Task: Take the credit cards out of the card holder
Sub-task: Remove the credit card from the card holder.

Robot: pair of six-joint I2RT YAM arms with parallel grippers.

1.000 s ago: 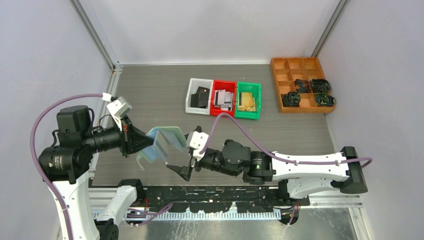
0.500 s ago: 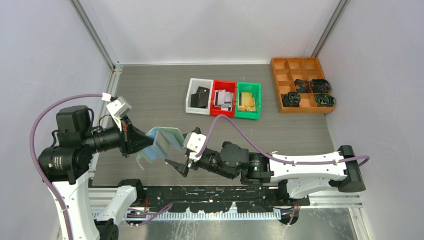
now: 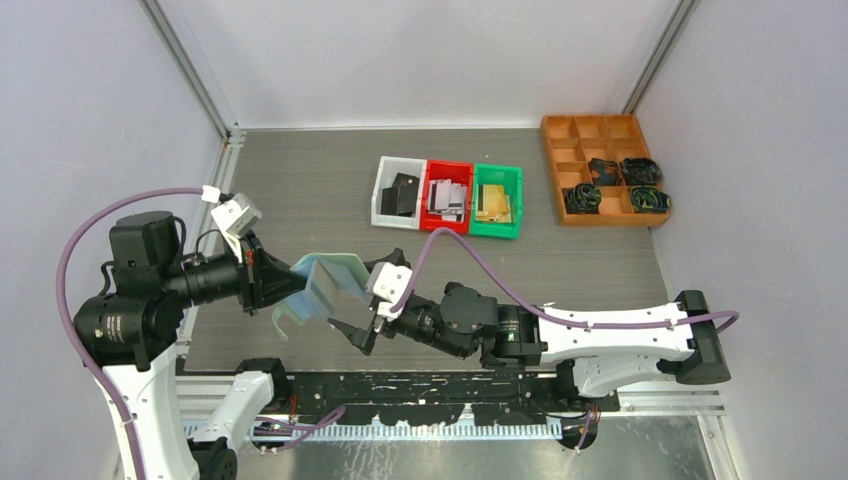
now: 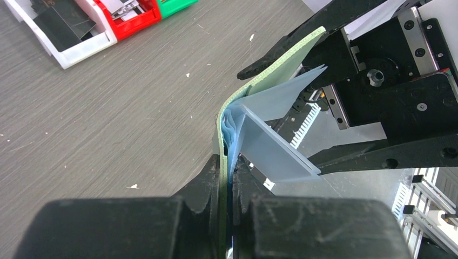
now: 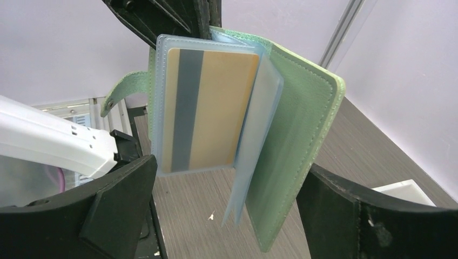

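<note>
The mint-green card holder hangs open in the air over the table's near left, and my left gripper is shut on its spine edge. In the left wrist view the jaws pinch the green cover and the clear pockets. A gold credit card with a grey stripe sits in a clear pocket of the card holder. My right gripper stands open, and its fingers straddle the holder's lower edge without gripping. Other credit cards lie in the white bin, red bin and green bin.
A wooden compartment tray with black coiled cables stands at the back right. The three bins sit side by side at the table's middle back. Enclosure walls rise on the left, right and back.
My right gripper has moved a little left and up, closer round the holder. The left gripper holds the holder where it was.
</note>
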